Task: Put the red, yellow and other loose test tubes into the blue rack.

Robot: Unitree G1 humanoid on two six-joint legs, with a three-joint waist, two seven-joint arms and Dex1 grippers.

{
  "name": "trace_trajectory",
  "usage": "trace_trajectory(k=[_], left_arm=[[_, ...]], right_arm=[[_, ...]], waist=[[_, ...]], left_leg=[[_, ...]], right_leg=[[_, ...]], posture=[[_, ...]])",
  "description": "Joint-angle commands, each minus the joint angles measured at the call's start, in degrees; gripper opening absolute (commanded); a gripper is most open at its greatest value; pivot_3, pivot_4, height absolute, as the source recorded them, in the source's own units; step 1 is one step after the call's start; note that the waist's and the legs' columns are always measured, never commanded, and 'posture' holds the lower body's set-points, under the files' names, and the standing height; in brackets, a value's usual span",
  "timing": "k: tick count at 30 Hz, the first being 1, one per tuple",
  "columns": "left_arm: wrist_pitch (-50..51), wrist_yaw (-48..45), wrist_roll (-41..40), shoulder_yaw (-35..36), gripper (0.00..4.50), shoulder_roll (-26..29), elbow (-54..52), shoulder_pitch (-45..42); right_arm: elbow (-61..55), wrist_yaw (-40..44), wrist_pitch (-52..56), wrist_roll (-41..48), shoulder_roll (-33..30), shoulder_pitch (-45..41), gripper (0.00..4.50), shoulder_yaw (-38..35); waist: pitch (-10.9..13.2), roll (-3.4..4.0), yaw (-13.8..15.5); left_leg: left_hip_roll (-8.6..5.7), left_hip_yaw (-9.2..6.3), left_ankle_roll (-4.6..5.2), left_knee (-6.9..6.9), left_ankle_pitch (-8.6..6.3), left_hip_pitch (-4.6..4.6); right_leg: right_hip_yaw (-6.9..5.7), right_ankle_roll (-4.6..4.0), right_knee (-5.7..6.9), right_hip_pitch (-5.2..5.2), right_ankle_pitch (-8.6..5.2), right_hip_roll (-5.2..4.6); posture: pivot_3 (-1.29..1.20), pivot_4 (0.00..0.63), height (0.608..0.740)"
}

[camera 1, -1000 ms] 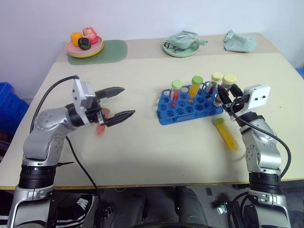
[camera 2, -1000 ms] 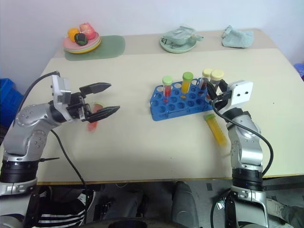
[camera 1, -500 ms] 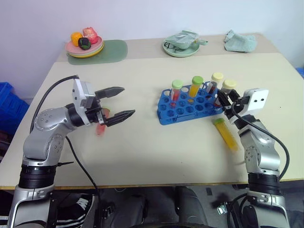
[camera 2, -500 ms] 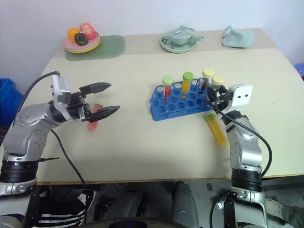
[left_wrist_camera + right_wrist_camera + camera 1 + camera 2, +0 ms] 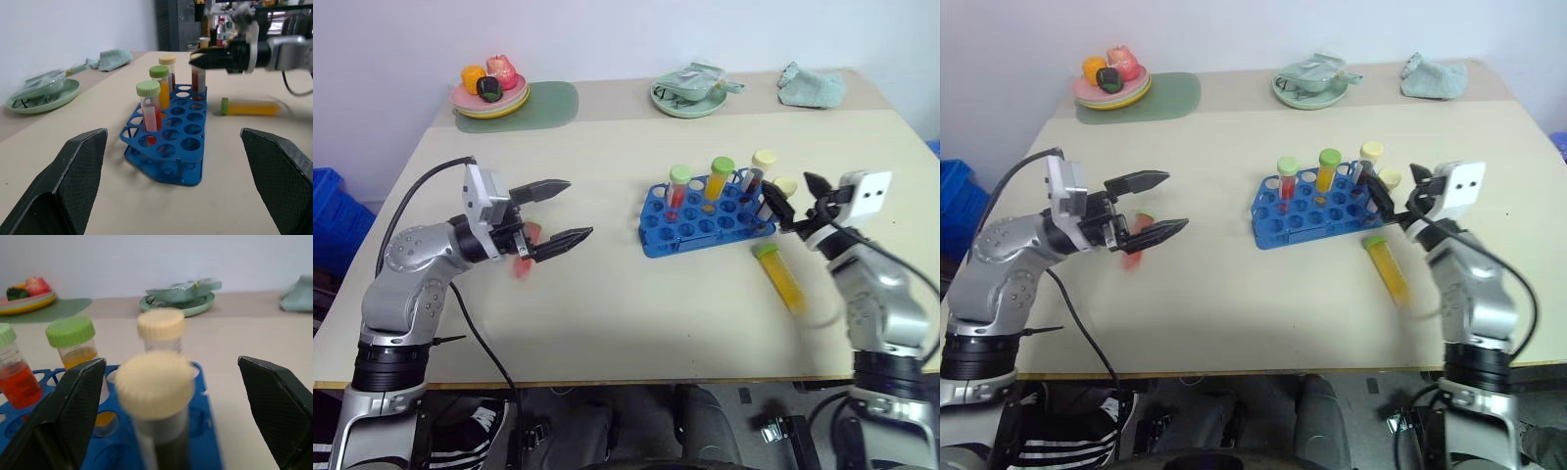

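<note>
The blue rack [image 5: 703,223] stands at mid-table. It holds a red tube with a green cap [image 5: 677,188], an orange tube with a green cap [image 5: 718,178] and two cream-capped tubes. The nearer cream-capped tube [image 5: 154,387] stands at the rack's right end between the fingers of my right gripper [image 5: 795,196], which is open and clear of it. A yellow tube [image 5: 782,278] lies loose on the table just in front of the rack. A red tube [image 5: 521,258] lies on the table under my left gripper [image 5: 576,209], which hovers open and holds nothing.
At the back of the table are a plate of toy fruit [image 5: 489,90] on a green mat [image 5: 543,102], a green plate [image 5: 690,96] with a cloth on it, and a teal cloth [image 5: 811,84]. A blue crate [image 5: 327,217] sits off the table's left edge.
My right gripper has opened and let go of the cream-capped tube, which now stands in the rack, and the hand has moved only a little. The left arm has stayed still.
</note>
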Motion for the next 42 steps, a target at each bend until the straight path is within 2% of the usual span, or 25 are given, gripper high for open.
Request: trace_trajectory(k=[1,5,8,10,12,15,17,20,22,32,42], left_arm=[[-1.81,0.24,-0.05,0.57,4.50,-0.57,-1.64,0.57],[-2.75,0.15,0.23,-0.15,4.50,-2.13,-0.92,0.78],[-3.82,-0.10,0.93,-0.74,4.50,-3.07,-0.01,0.50],[-4.41,-0.12,1.22,-1.32,4.50,-3.61,0.42,0.09],[-4.68,-0.09,1.35,-1.84,4.50,-4.12,0.89,-0.42],[-5.67,-0.33,2.01,-2.63,4.50,-4.81,1.31,-0.47],[-5.83,-0.13,2.08,-2.96,4.50,-5.21,0.97,-0.03],[-5.93,0.41,1.91,-3.11,4.50,-5.45,-0.10,1.43],[-5.70,1.29,1.80,-3.13,4.50,-5.73,-1.32,2.49],[-4.21,5.47,0.74,-1.91,4.50,-5.25,-8.13,8.59],[-3.47,7.50,0.10,-1.53,4.50,-4.71,-11.12,11.05]], right_arm=[[-8.18,6.01,8.88,6.51,-8.51,3.66,4.47,-5.18],[-12.41,13.81,19.61,12.34,-19.99,9.12,4.47,-8.59],[-12.64,15.82,28.67,15.20,-27.13,9.30,4.47,-8.43],[-13.63,15.74,33.52,11.78,-33.68,10.75,4.47,-3.82],[-13.66,13.53,39.07,11.37,-37.03,7.98,4.47,-0.59],[-11.87,6.90,51.90,12.93,-35.91,-3.90,4.47,4.40],[-13.41,5.81,57.24,12.82,-35.46,-8.91,4.47,8.95],[-13.50,0.52,66.97,10.77,-30.34,-16.69,4.47,13.61],[-13.22,-2.12,70.20,9.29,-28.50,-18.92,4.47,16.37],[-1.67,-11.69,70.63,10.37,-23.06,-23.79,4.47,20.64],[3.59,-19.00,70.63,19.90,-22.53,-25.14,4.47,22.39]], waist=[[0.00,-0.01,0.15],[0.00,-0.02,0.04],[-0.01,0.01,-0.15],[0.00,0.00,0.01],[0.01,-0.08,0.05],[0.00,-0.06,-0.02],[0.00,-0.07,0.05],[0.00,-0.11,0.06],[0.00,-0.11,0.06],[0.00,-0.11,1.48],[0.00,-0.11,1.41]], left_leg=[[0.01,-0.01,0.00,0.00,0.00,0.00],[0.02,-0.01,0.02,0.01,-0.01,0.05],[0.08,0.07,0.04,0.00,-0.02,0.19],[0.18,0.12,0.05,-0.01,-0.04,0.29],[0.20,0.14,0.08,0.00,-0.05,0.33],[0.26,0.20,0.09,0.02,-0.06,0.33],[0.43,0.24,0.08,0.00,-0.06,0.23],[0.68,0.21,0.06,-0.02,-0.07,0.04],[0.67,0.22,0.06,-0.01,-0.07,-0.03],[0.66,0.30,0.05,0.01,-0.06,-0.03],[0.68,0.32,0.05,0.00,-0.06,-0.03]], right_leg=[[0.00,0.00,-0.01,0.01,0.00,0.01],[-0.01,0.00,-0.06,0.13,0.00,0.01],[0.00,-0.01,-0.07,0.23,0.00,0.04],[0.01,-0.01,-0.09,0.32,0.00,0.10],[0.01,-0.01,-0.11,0.36,0.00,0.11],[0.01,-0.07,-0.33,0.42,0.06,0.15],[0.02,-0.11,-0.56,0.39,0.19,0.32],[-0.02,-0.18,-0.88,0.35,0.42,0.61],[-0.03,-0.16,-0.95,0.32,0.47,0.60],[-0.02,-0.22,-0.97,0.29,0.58,0.62],[-0.02,-0.23,-0.97,0.28,0.58,0.64]], posture=[[0.00,0.150,0.740],[0.00,0.150,0.740],[0.00,0.150,0.740],[0.00,0.150,0.740],[0.00,0.150,0.740],[0.00,0.150,0.740],[0.00,0.150,0.740],[0.00,0.150,0.740],[0.00,0.150,0.740],[0.00,0.150,0.740],[0.00,0.150,0.740]])
